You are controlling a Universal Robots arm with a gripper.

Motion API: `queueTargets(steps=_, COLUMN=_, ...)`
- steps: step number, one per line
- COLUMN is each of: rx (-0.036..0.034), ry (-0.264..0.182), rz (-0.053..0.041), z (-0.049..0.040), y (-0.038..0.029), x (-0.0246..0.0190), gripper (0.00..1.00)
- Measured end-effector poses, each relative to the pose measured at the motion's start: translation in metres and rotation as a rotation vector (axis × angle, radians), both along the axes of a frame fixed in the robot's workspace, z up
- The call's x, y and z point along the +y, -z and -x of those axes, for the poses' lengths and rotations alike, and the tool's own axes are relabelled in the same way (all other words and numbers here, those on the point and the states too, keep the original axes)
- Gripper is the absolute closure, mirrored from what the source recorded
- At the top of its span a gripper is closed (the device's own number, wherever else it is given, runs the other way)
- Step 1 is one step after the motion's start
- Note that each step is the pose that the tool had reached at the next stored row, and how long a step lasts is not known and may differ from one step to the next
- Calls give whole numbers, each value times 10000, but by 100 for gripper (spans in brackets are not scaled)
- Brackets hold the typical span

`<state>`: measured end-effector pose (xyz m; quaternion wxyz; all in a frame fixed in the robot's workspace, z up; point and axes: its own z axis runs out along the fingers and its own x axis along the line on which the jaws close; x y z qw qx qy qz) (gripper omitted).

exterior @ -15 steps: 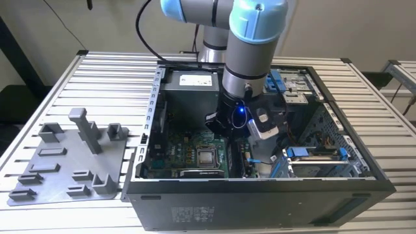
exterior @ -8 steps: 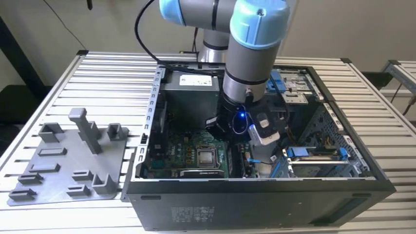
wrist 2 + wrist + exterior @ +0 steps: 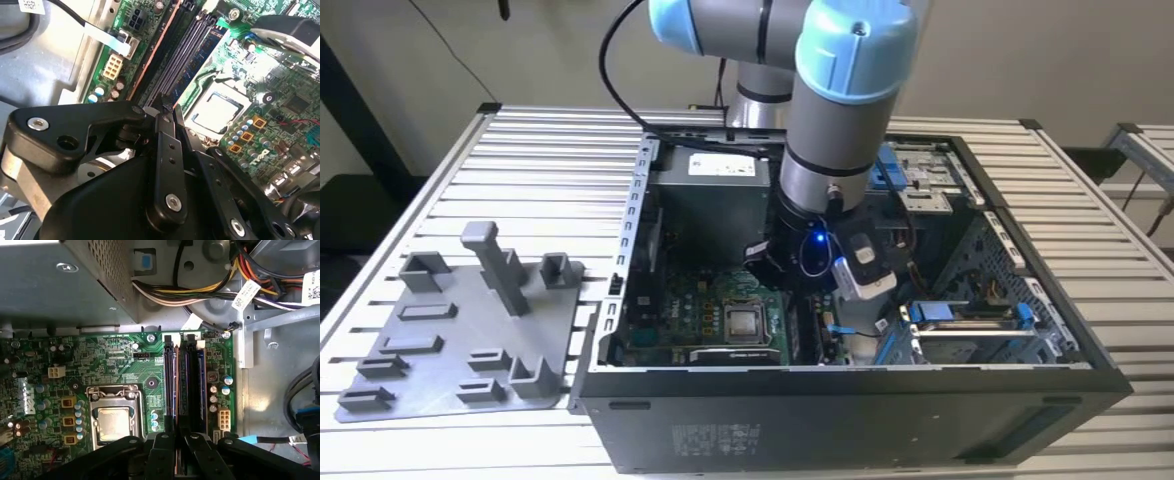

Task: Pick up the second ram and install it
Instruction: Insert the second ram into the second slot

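My gripper (image 3: 798, 290) is low inside the open PC case, over the memory slots. In both wrist views its black fingers (image 3: 165, 450) are closed together on the end of the second ram (image 3: 176, 390), a thin stick standing on edge along a slot beside the CPU socket (image 3: 115, 420). In the second wrist view the gripper (image 3: 167, 107) meets the same ram (image 3: 202, 55), whose dark blue side shows. I cannot tell how deep it sits in the slot. Another stick (image 3: 202, 385) stands in the slot nearest the board's edge.
The case wall (image 3: 854, 375) surrounds the arm. A power supply box (image 3: 50, 280) and cable bundle (image 3: 200, 290) lie beyond the slots. A drive cage (image 3: 974, 325) fills the case toward the exterior view's right. A grey holder plate (image 3: 454, 340) lies on the slatted table outside.
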<state>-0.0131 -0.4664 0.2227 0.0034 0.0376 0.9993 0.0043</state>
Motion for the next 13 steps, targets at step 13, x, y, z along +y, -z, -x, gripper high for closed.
queueTargets(steps=13, rx=0, ry=-96, rz=0, z=-14, y=30, x=0, gripper=86)
